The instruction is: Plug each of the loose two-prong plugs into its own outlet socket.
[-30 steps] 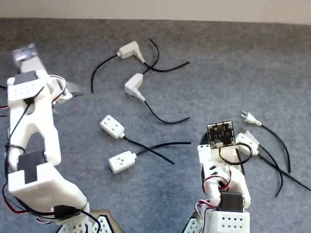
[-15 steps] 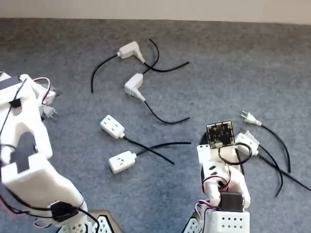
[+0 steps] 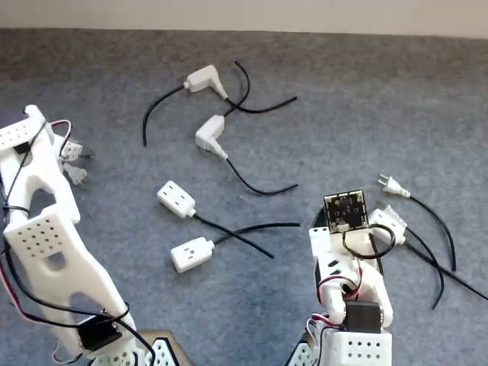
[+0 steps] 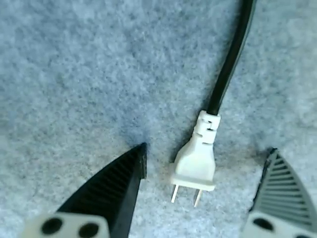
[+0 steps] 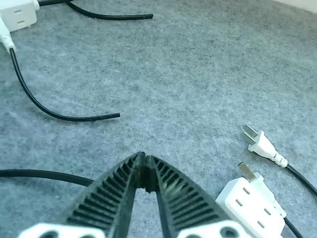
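A white two-prong plug (image 4: 194, 166) on a black cord lies flat on the grey carpet between the fingers of my open left gripper (image 4: 208, 150), untouched by either finger. In the high view that gripper (image 3: 75, 162) hangs at the far left. My right gripper (image 5: 147, 171) is shut on nothing, low over the carpet at the front right. Just beyond it lie a second loose plug (image 5: 261, 143), seen from above as plug (image 3: 392, 184), and a white outlet socket (image 5: 250, 201). Two white outlet sockets (image 3: 176, 198) (image 3: 192, 254) lie mid-table.
Two more white sockets (image 3: 204, 78) (image 3: 210, 131) with black cords lie at the back centre. Black cords (image 3: 252, 229) trail across the middle and loop along the right side (image 3: 435, 252). Open carpet spans the back right.
My left arm has swung back toward the left edge and dropped, so its open gripper now straddles the plug. The right arm has not moved.
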